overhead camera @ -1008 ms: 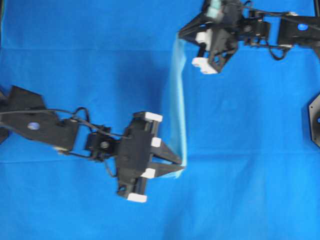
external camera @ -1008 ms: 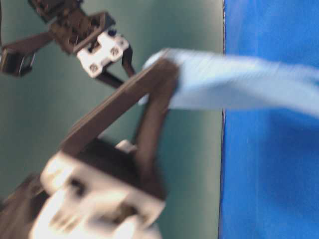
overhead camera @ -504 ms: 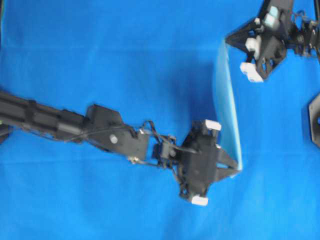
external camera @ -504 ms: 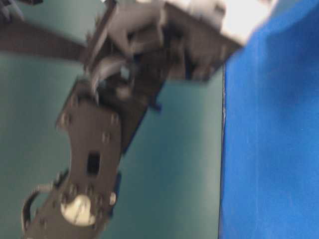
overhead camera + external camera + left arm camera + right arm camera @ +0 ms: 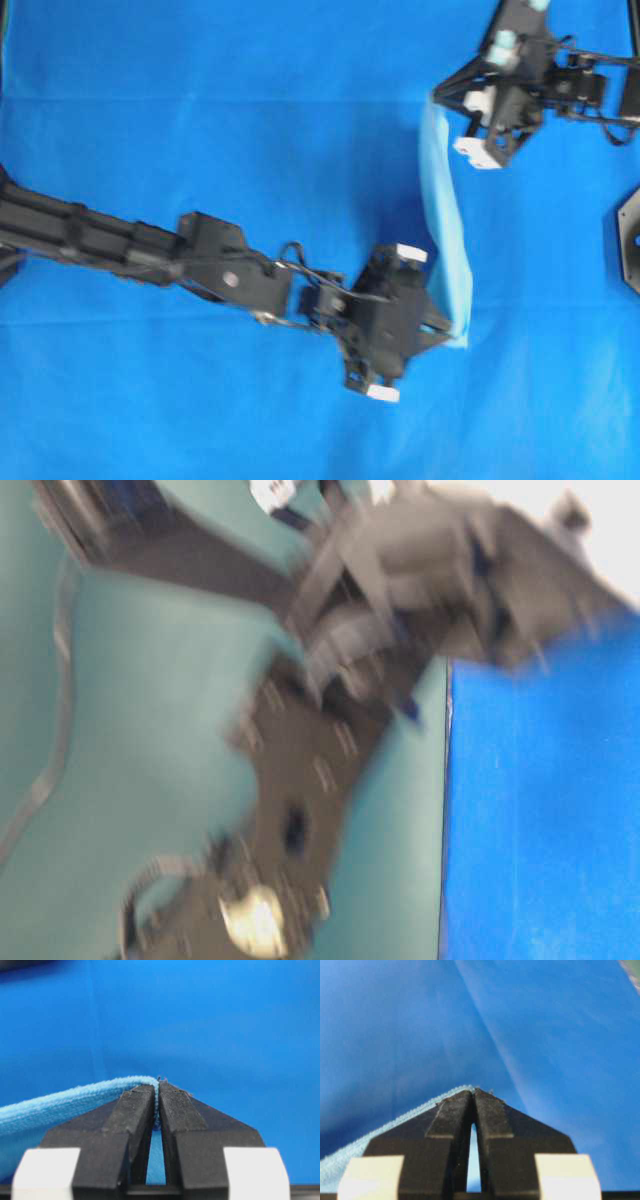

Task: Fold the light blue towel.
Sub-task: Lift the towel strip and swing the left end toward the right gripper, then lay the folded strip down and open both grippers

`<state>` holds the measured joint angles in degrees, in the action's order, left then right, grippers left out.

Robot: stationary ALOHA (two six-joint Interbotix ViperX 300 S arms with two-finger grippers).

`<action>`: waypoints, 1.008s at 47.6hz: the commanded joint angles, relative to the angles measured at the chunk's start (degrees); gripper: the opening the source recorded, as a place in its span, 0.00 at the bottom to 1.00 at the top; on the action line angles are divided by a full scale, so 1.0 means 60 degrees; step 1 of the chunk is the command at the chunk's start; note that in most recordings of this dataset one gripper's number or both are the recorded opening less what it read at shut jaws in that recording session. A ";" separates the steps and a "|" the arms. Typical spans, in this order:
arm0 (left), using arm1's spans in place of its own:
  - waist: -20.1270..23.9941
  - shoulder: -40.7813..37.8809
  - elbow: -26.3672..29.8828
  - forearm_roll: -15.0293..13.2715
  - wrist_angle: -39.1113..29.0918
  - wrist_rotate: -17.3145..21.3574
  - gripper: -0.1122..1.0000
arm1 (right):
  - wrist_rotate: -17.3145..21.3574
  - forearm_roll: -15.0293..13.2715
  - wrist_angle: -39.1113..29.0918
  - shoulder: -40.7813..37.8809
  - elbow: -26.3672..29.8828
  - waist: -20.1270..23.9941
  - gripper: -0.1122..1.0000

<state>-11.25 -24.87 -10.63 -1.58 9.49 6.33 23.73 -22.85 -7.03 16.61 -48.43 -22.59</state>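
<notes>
While both arms carry the cloth, grip: the left gripper (image 5: 158, 1091) is clamped on a corner of the light blue towel (image 5: 445, 235), hem pinched at the very tips of its fingers (image 5: 135, 1110).
Right gripper: the right gripper (image 5: 473, 1097) is likewise closed on another corner of the same towel, with the hem just showing above its tips.
How to do it well: my judgement is that both grips should stay firm and the two corners travel together at matching height, so the edge between them remains taut and lands parallel to the far edge.
Risk: each hold is only at the fingertips, so a jerk or uneven pull could slip a corner out or skew the fold.
Towel position: in the overhead view it hangs as a narrow band strung between the two grippers, right of centre, over the royal-blue cloth (image 5: 200, 120).
Towel look: pale sky blue, thin, fine soft weave, slightly darker hem; gently curved rather than flat.
Table-level view: too blurred to add anything.
</notes>
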 commanded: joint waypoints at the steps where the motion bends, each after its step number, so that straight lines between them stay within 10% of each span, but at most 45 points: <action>1: -0.0249 0.0747 -0.0703 -0.0029 0.0337 -0.0220 0.13 | 0.0015 -0.0015 0.0557 -0.0645 0.0586 -0.0146 0.12; 14: -0.0542 0.1553 -0.2886 -0.0029 0.1348 -0.1479 0.13 | 0.0000 -0.0015 0.0952 -0.2563 0.1963 -0.0059 0.12; 32: -0.0703 0.1860 -0.3750 -0.0015 0.1348 -0.1597 0.17 | 0.0015 0.0103 0.0952 -0.3003 0.2256 -0.0059 0.12; 42: -0.0703 0.1875 -0.3721 -0.0029 0.1304 -0.1582 0.51 | 0.0015 0.0322 0.0937 -0.3003 0.2153 0.0000 0.13; 48: -0.0703 0.1919 -0.3706 -0.0029 0.1274 -0.1494 0.74 | 0.0015 0.0396 0.0879 -0.2988 0.2095 0.0146 0.44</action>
<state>-15.38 -15.73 -33.75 -1.85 17.05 -2.81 23.73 -20.74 -1.85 -2.11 -36.30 -22.32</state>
